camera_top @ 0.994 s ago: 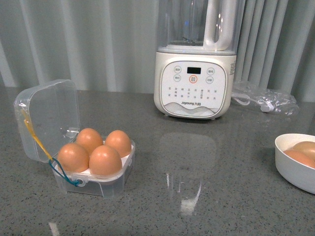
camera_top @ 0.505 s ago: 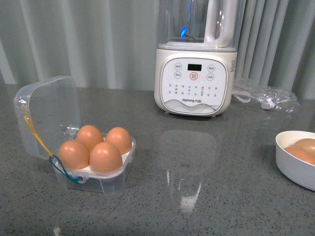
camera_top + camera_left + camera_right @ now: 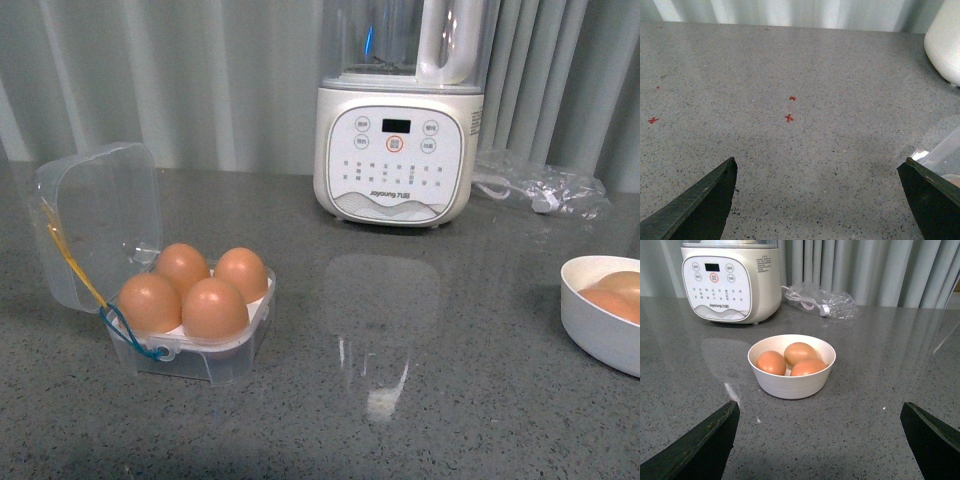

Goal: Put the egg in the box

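The clear box [image 3: 235, 362] stands at the front left of the grey counter with its lid [image 3: 100, 225] hinged open. Several brown eggs fill its white tray; the nearest egg [image 3: 214, 308] sits at the front. Neither gripper shows in the front view. My left gripper [image 3: 819, 167] is open and empty over bare counter, with a corner of the clear box [image 3: 945, 150] at the edge of its view. My right gripper [image 3: 820, 412] is open and empty, a short way in front of a round white bowl [image 3: 791, 382] holding three brown eggs [image 3: 800, 352].
A white blender [image 3: 397, 150] stands at the back centre of the counter [image 3: 440, 380]; it also shows in the right wrist view [image 3: 730, 285]. A crumpled clear bag with a cord [image 3: 540, 190] lies beside it. The bowl [image 3: 595, 330] sits at the right edge. Grey curtains hang behind.
The front view has shifted slightly; the box, blender and bowl sit a little differently in frame. Nothing on the counter has been handled.
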Robot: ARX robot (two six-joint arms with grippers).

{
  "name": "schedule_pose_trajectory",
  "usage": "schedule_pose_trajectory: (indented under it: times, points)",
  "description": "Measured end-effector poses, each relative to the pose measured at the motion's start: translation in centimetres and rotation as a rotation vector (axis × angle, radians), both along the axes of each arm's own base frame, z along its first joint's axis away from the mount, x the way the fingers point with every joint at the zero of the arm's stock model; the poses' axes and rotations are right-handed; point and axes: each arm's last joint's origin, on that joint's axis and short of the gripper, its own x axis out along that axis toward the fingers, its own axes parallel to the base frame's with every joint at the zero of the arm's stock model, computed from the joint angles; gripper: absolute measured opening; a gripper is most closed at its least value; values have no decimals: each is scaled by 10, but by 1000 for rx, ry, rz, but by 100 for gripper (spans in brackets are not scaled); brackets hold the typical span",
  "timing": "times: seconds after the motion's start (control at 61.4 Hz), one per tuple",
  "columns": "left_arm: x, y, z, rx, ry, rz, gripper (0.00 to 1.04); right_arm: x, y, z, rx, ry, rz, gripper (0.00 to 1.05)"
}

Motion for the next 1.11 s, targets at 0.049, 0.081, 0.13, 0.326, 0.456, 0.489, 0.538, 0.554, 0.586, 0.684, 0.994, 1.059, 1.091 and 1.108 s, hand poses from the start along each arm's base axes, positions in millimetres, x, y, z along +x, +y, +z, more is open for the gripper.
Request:
schedule_pose_trajectory:
  times: [0.049,0.081,0.13,0.326,0.456,0.489,0.538,0.554,0.586,0.684,0.994,1.059,1.091,1.108]
  points:
    - [4,-3,-1,1,-2,-7,98,0,0,0,0,0,0,98]
    - [6,-5,-1,3,-4,-7,98,0,0,0,0,0,0,98]
    - [9,-8,-1,8,-9,-6,98,0,0,0,0,0,0,98]
    - [15,-23,-3,16,-14,-37,98,0,0,0,0,0,0,98]
    - [15,-32,-4,21,-13,-62,98,0,0,0,0,0,0,98]
    - [15,-35,-4,20,-13,-70,98,0,0,0,0,0,0,98]
    - [15,-40,-4,18,-13,-84,98,0,0,0,0,0,0,98]
    - [14,-42,-5,18,-12,-90,98,0,0,0,0,0,0,98]
    - [13,-45,-5,17,-11,-100,98,0,0,0,0,0,0,98]
    - [9,-56,-10,17,0,-124,98,0,0,0,0,0,0,98]
    - [0,-103,-24,0,6,-216,98,0,0,0,0,0,0,98]
    - [-1,-111,-28,0,14,-239,98,0,0,0,0,0,0,98]
    - [-1,-115,-31,1,22,-249,98,0,0,0,0,0,0,98]
    - [-1,-116,-31,1,24,-253,98,0,0,0,0,0,0,98]
